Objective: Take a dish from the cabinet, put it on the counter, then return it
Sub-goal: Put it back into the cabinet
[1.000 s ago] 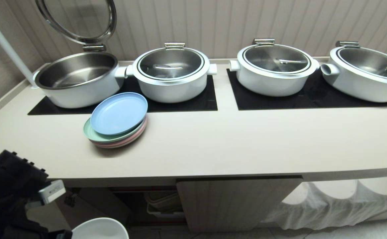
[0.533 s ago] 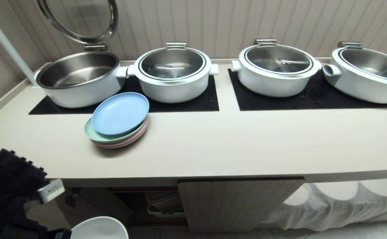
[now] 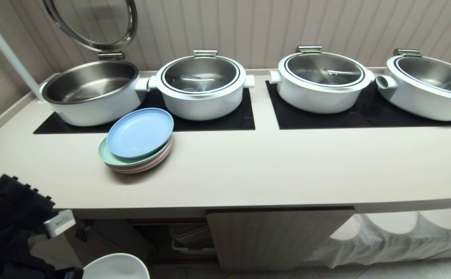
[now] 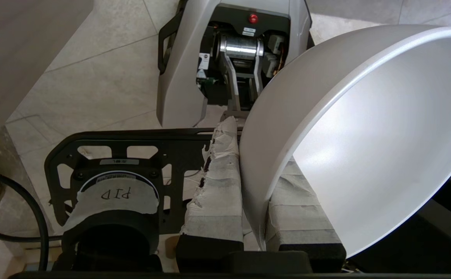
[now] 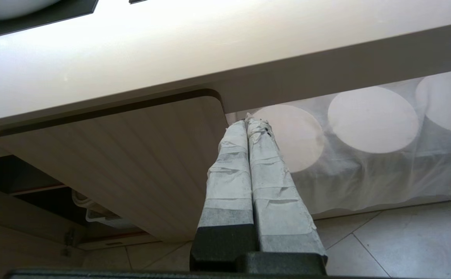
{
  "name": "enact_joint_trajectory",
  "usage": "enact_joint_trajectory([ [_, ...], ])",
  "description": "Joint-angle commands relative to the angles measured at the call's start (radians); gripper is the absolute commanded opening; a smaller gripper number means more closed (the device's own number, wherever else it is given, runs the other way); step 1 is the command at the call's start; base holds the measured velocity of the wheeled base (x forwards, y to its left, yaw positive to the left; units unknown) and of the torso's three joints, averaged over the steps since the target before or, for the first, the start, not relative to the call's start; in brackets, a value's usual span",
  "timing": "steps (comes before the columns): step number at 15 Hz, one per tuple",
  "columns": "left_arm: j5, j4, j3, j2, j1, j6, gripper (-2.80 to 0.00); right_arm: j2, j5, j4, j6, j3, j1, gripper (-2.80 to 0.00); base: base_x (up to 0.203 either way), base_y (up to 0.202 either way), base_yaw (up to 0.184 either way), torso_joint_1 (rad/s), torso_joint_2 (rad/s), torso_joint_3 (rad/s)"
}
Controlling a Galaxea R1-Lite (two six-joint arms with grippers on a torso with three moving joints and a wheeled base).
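Bowl (image 4: 364, 135) sits clamped by its rim in the left gripper (image 4: 253, 182), low in front of the open cabinet (image 3: 163, 236), below the counter (image 3: 248, 170); right gripper (image 5: 247, 128) is closed, empty.

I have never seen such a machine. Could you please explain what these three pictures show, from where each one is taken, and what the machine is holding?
It is a two-armed robot with a camera on its head and one on each wrist. The head view looks down on the counter, where four white pots and stacked pastel plates stand. Below is the cabinet, its left side open. The left wrist view shows the left gripper shut on the rim of a white bowl, below counter level. The right wrist view shows the right gripper shut and empty, pointing at the cabinet door.
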Motion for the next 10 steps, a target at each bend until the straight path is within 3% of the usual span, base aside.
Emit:
enact_joint_trajectory([
  [1,0.0,0.005,-0.002,0.0,0.0,-0.004,-2.8,0.001,0.0,0.0,0.001,0.0,0.0,-2.8,0.0,0.0,0.0,0.0,0.0,0.0],
  [10,0.0,0.004,-0.003,0.0,0.0,-0.004,-2.8,0.001,0.0,0.0,0.001,0.0,0.0,-2.8,0.0,0.0,0.0,0.0,0.0,0.0],
])
